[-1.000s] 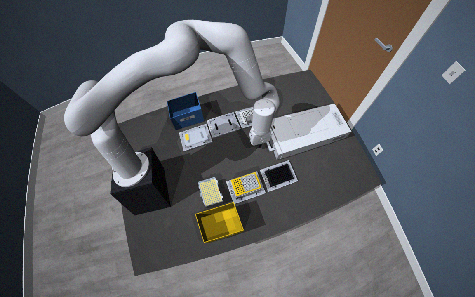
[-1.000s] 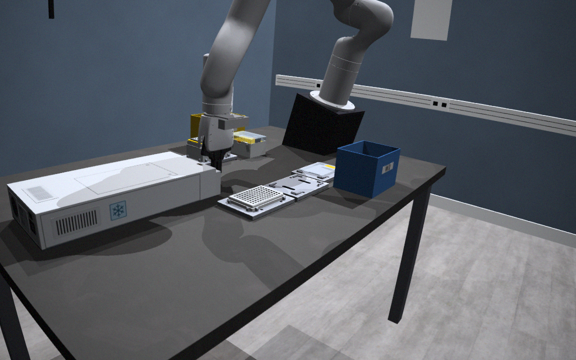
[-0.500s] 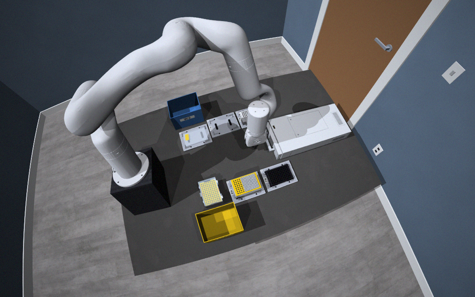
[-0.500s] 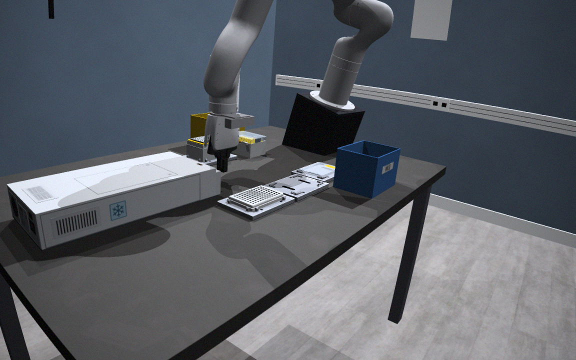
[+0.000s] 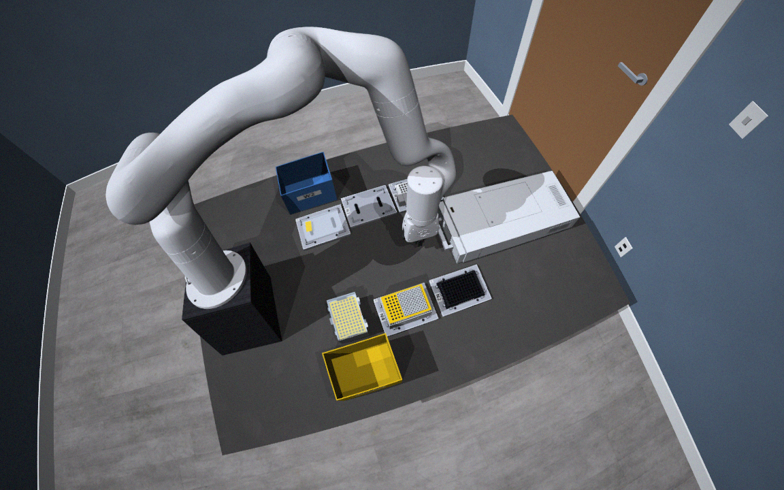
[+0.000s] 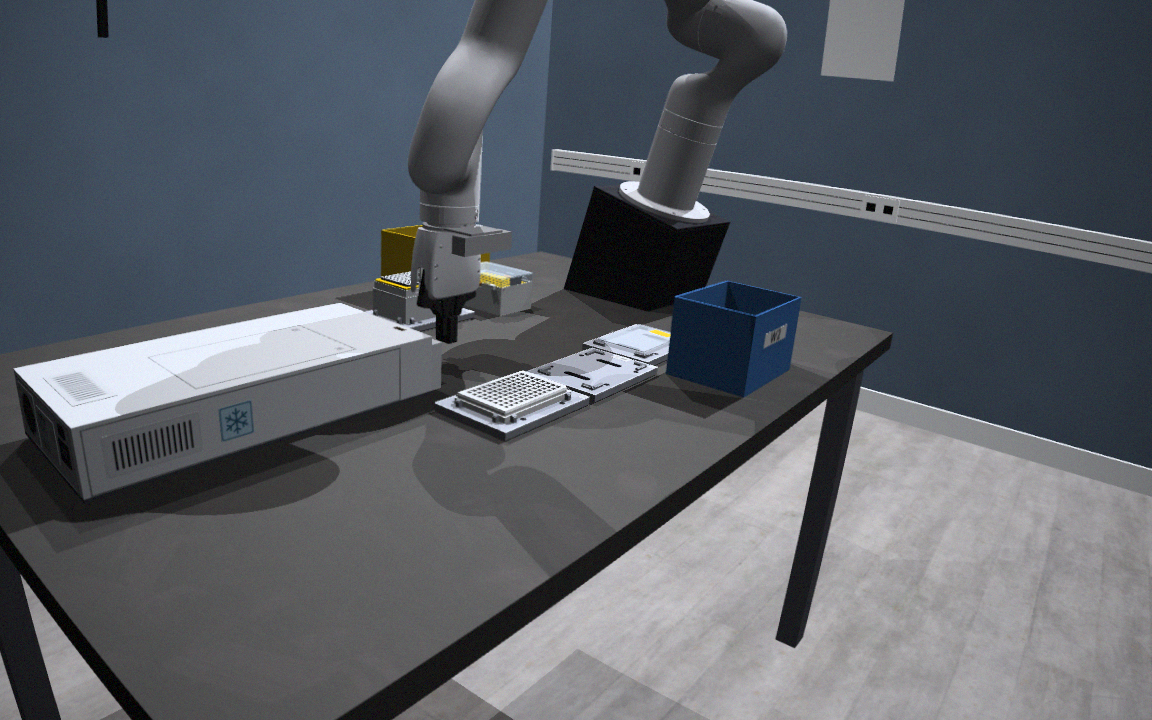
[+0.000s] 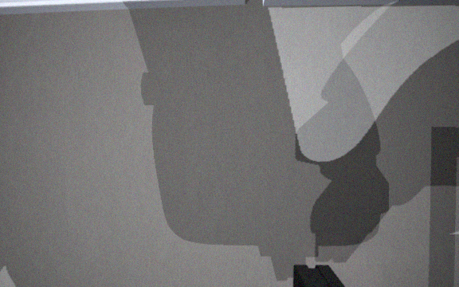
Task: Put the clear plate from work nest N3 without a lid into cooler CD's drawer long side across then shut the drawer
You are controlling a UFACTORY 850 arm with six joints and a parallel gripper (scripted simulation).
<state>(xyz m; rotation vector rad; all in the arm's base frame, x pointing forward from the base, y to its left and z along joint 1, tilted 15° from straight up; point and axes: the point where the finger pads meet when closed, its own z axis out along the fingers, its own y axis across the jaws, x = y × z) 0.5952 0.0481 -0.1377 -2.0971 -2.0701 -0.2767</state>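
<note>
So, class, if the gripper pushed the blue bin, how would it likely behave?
The blue bin would probably slide rather than roll, given its flat sides and square corners. It looks stiff, its thin walls standing straight. Being open-topped and hollow, it is likely light for its size; a high push might tip it.

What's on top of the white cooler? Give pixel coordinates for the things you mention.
On the cooler point(image 5: 504, 213) point(image 6: 231, 358): a lamp, dark, near the drawer end, plus a panel outline, vent slots and shadow. Nothing stands there; no part of the top looks covered in the exterior view.
</note>
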